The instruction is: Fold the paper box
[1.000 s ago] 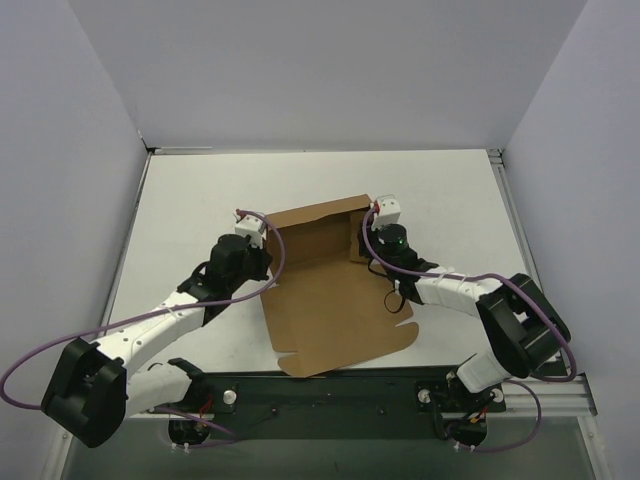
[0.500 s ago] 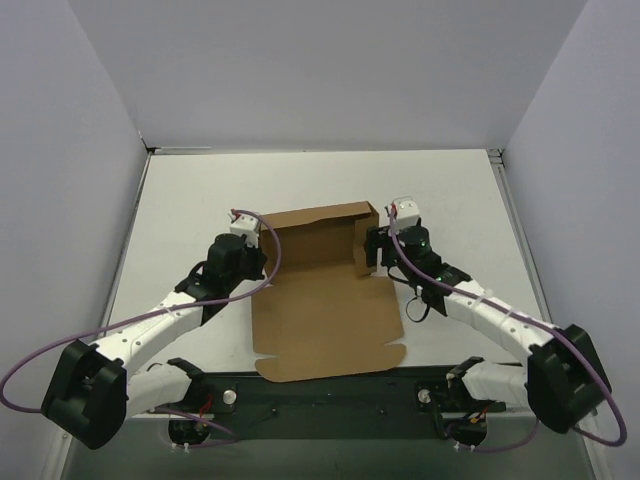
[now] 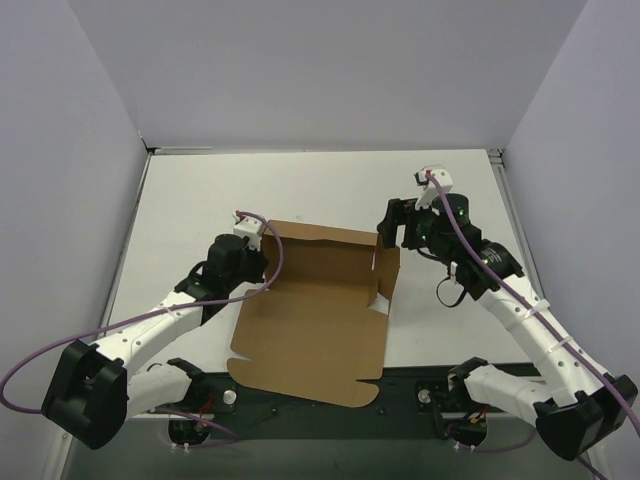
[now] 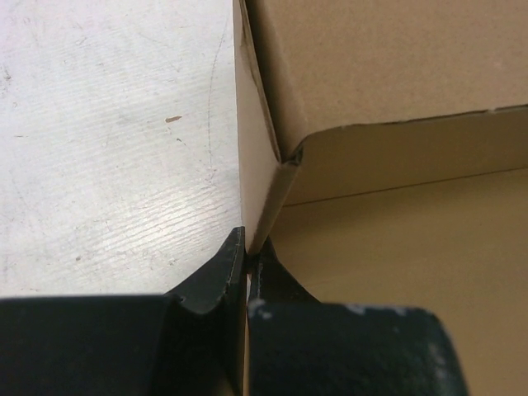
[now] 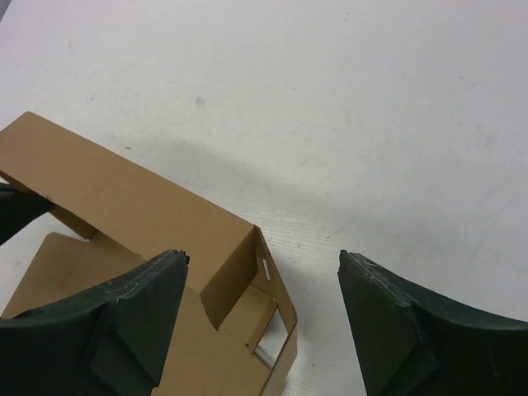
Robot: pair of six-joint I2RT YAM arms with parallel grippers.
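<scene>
- My right gripper [image 3: 395,226] has let go of the paper box [image 3: 315,310] and drawn back toward the far right; a second ago it sat at the box's far right corner, and now its jaws are spread wide and touch nothing.
- The box has swung round since then; its near edge now hangs over the near edge of the table [image 3: 190,200], where earlier it lay further right and hung over only slightly.
- My left gripper [image 3: 263,234] is where it was, clenched on the box's far left corner.
- Count: one box, brown and unmarked; two arms, two grippers; one purple cable [image 3: 40,350] on each arm.
- The box lies mid-table between my arms, its base flat, its far wall upright, and a short side flap standing at the right end.
- Only the left wrist view shows the grip itself: both fingers pinch the thin left side wall just beside the corner where it meets the far wall.
- Only the right wrist view shows the right flap's detail: a small slit near its top and a rectangular cut-out lower down; the box sits below my open fingers and apart from them.
- The overhead view alone shows the whole sheet and the overhang.
</scene>
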